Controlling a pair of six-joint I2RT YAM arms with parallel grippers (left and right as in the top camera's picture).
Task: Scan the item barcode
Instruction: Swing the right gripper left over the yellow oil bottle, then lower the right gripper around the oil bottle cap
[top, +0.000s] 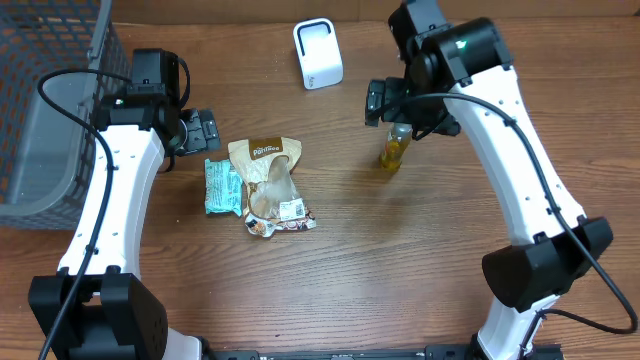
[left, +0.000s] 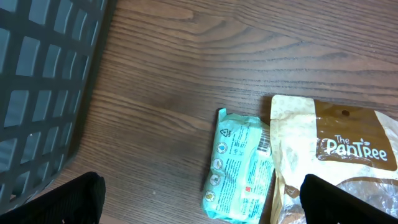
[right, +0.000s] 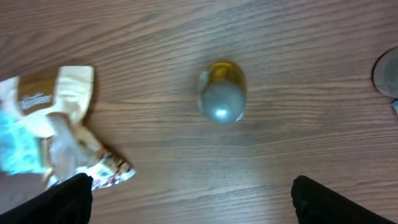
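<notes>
A small bottle of yellow liquid (top: 395, 150) stands upright on the wooden table; the blurred right wrist view shows its grey cap from above (right: 222, 96). My right gripper (top: 402, 115) hovers just above and behind it, open and apart from the bottle (right: 193, 202). A white scanner (top: 318, 55) stands at the back of the table. My left gripper (top: 203, 130) is open and empty over bare wood (left: 202, 202). It hangs beside a teal packet (left: 239, 168) and a tan PanTree bag (left: 336, 152).
The teal packet (top: 222, 187) lies against the PanTree bag (top: 270, 180) at mid-table, left of the bottle. A dark mesh basket (top: 45, 100) fills the far left, its wall close to my left gripper (left: 43, 93).
</notes>
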